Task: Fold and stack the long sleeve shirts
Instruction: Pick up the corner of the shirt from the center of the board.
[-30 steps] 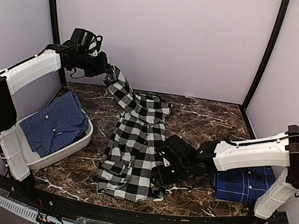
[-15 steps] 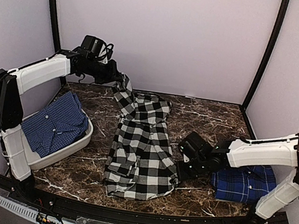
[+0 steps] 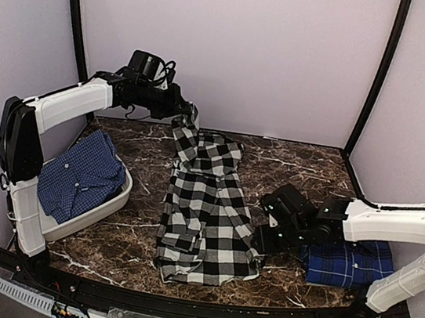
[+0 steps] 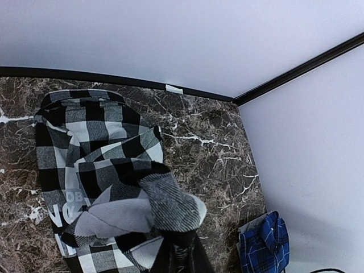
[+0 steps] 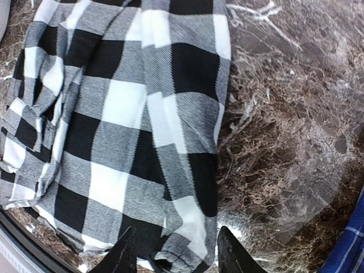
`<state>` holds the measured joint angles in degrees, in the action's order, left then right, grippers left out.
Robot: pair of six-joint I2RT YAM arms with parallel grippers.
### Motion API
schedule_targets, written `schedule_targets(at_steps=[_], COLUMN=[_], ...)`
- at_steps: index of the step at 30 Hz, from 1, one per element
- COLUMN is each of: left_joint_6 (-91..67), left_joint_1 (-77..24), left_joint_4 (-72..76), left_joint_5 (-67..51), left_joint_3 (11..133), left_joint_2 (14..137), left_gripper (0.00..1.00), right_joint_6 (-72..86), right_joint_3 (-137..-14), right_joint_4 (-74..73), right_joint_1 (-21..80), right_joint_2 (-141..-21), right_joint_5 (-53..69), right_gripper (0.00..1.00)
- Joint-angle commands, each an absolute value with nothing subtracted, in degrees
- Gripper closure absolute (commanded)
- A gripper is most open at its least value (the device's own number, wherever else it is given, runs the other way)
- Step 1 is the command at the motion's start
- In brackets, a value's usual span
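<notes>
Dark marbled worktop (image 3: 297, 175): we are seeing the black-and-white checked shirt (image 3: 206, 205) stretching from near edge to far edge, white lettering showing. Our left gripper (image 3: 192, 117) is lifting its far end, clenched on the cloth. Our right gripper (image 5: 173, 259) is hovering released over the hem. Since a second ago, the shirt is lying further right and the right arm has drawn back.

The black-and-white checked shirt (image 5: 131, 114) lies rumpled on the brown marble tabletop (image 5: 284, 114), its near corner between the parted fingers of the right gripper (image 5: 176, 232), with a sliver of blue plaid shirt (image 5: 354, 245) at the lower right
</notes>
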<state>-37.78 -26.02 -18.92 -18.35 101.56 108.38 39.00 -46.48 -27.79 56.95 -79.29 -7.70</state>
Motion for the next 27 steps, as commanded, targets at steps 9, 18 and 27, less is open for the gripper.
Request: schedule_targets(at_steps=[9,18,27], left_joint_6=[-37.94,-37.79,-37.88], left_joint_1=[-25.84,-25.84,-25.84], left_joint_4=[-17.41,-17.56,-17.7], left_joint_5=[-19.81,-19.61,-19.58], left_joint_3=[103.88,103.88,104.46], left_joint_2=[107.75,107.87,108.42], left_gripper=[1.0,1.0,1.0], right_joint_6=[44.35,46.87,48.41], right_joint_3=[-55.51,-53.92,-52.23], right_joint_4=[-38.63,-38.24,-35.38], right_joint_1=[65.48,65.81,67.01], right_joint_2=[-89.34,-91.8,-91.52], right_joint_5=[-18.44,-18.71,-16.35], right_gripper=[0.56,0.64,0.84])
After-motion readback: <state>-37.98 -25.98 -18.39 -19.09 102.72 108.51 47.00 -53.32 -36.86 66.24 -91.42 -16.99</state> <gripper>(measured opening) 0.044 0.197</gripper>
